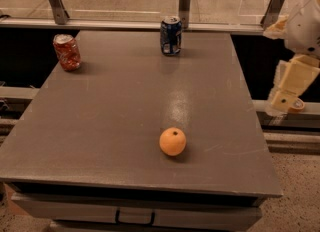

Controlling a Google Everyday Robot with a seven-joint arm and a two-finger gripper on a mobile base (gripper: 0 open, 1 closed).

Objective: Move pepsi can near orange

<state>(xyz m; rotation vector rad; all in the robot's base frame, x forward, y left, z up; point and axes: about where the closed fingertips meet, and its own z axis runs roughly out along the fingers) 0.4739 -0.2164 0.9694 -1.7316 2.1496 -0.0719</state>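
Cream-coloured, the gripper (287, 92) hangs off the right side of the counter (100, 126), beyond its edge and above the floor, about level with the counter's middle. It holds nothing and touches nothing. It is spread open.

The pepsi can (171, 36) stands upright at the far edge of the counter, a little right of centre, its silver top showing. The orange (173, 141) sits near the front edge, almost straight in front of the pepsi can, with its dark stem dot facing up. The two are well apart, with bare grey counter between them.

A red soda can (67, 52) with a dented body stands at the far left corner, well apart from both. Below the front edge of the counter a drawer with a dark handle (135, 218) shows.
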